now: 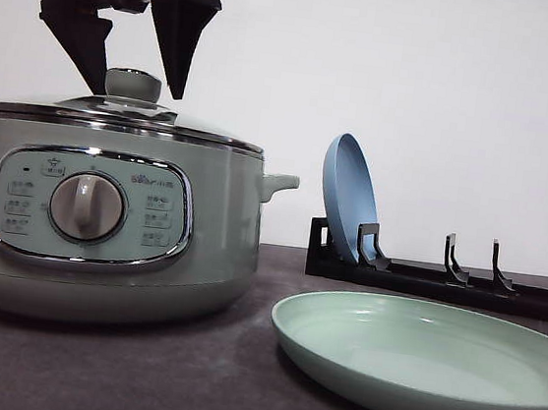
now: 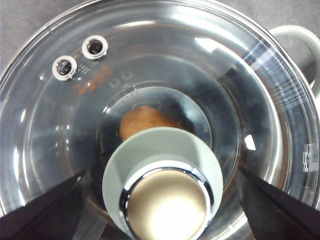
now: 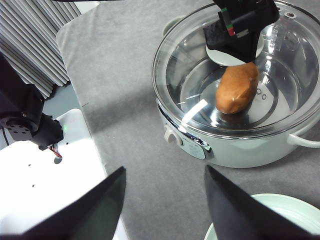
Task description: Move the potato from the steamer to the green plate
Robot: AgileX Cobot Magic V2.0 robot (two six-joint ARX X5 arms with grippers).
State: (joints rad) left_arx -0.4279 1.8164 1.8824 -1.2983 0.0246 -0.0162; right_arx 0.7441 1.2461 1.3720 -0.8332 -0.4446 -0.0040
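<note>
Left hand (image 1: 135, 75) hangs over the steamer (image 1: 104, 215), its fingers (image 1: 182, 41) spread apart on either side of the lid knob (image 1: 133, 84) without touching it. Right hand (image 3: 162, 210) hovers above the tabletop (image 3: 125, 100) with its fingers apart and nothing between them.

The steamer is big, round and sage green, with a dial (image 1: 87, 206) on its front panel; its glass lid (image 2: 165, 90) is on. Beside it lies the green plate (image 1: 429, 361), wide and shallow, bare, with open tabletop between the two. Behind the plate a black rack (image 1: 444, 279) holds an upright blue plate (image 1: 347, 199). The potato (image 3: 236, 88), orange-brown and lumpy, sits inside the steamer under the lid.
</note>
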